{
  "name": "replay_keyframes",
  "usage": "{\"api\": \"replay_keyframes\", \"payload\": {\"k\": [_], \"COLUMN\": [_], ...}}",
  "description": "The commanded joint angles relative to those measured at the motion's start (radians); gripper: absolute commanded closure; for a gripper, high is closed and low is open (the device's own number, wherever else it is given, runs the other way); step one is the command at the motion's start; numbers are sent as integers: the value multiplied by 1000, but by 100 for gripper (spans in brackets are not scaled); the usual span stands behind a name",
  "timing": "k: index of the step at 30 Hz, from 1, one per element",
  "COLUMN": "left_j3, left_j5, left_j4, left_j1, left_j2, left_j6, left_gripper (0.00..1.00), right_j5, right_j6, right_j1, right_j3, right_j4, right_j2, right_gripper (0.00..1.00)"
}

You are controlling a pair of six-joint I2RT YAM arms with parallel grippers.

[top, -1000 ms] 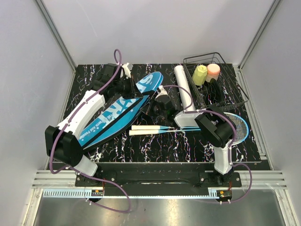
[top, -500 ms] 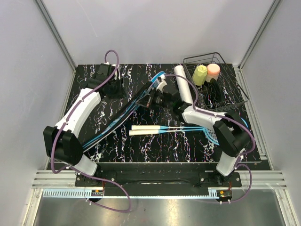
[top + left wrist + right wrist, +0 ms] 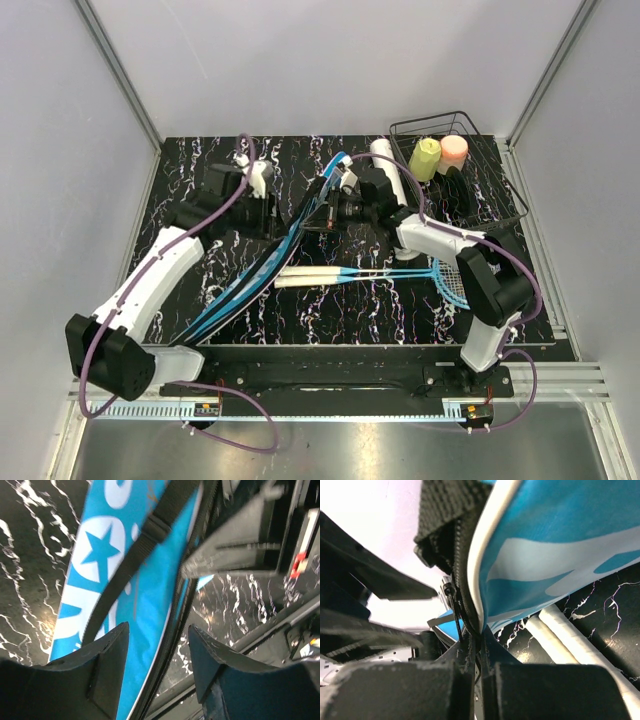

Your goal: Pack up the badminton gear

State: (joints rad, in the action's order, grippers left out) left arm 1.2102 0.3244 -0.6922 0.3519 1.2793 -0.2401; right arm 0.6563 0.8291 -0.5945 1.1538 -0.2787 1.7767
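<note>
The blue racket cover (image 3: 262, 272) stands on edge across the table's middle, lifted at its far end. My right gripper (image 3: 324, 206) is shut on that end; the right wrist view shows its jaws (image 3: 479, 636) pinching the cover's zipped rim (image 3: 555, 545). My left gripper (image 3: 272, 216) is open beside the cover. In the left wrist view the cover (image 3: 145, 595), with its black strap, passes between the spread fingers (image 3: 107, 650) without being gripped. Two blue rackets (image 3: 478, 272) lie flat, with their white handles (image 3: 305, 276) pointing left. The long white tube (image 3: 386, 168) lies at the back.
A black wire basket (image 3: 490, 205) sits at the back right with a yellow bottle (image 3: 425, 158) and a pink bottle (image 3: 454, 149) in it. White walls enclose the black marbled table (image 3: 190, 170) on three sides.
My left gripper opened and let go of the cover, and its arm swung forward. The right gripper raised the cover from flat onto its edge and carried its end toward the back.
</note>
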Motion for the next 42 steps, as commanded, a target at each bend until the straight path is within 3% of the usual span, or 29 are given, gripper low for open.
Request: {"api": "replay_keyframes", "payload": {"k": [1, 3, 8, 13, 15, 33, 42], "left_j3": [-58, -66, -51, -28, -23, -12, -14], "left_j5": [-63, -233, -384, -439, -433, -374, -386], "left_j4": [49, 46, 46, 40, 40, 43, 59], "left_j1": [100, 177, 242, 257, 256, 292, 292], "left_j2": [-23, -21, 6, 26, 28, 48, 20], "left_j6": [63, 77, 74, 67, 64, 39, 4], "left_gripper": [46, 50, 62, 73, 73, 40, 34], "right_j5": [143, 151, 152, 157, 161, 172, 177], "right_j6": [-25, -21, -18, -2, 7, 30, 38], "right_j1": [10, 9, 10, 10, 10, 10, 10], "right_j3": [57, 60, 58, 38, 32, 34, 34], "right_j4": [-22, -28, -37, -69, -80, -116, -125], "right_j2": [29, 30, 21, 17, 18, 18, 15], "right_gripper": [100, 100, 100, 100, 100, 100, 100]}}
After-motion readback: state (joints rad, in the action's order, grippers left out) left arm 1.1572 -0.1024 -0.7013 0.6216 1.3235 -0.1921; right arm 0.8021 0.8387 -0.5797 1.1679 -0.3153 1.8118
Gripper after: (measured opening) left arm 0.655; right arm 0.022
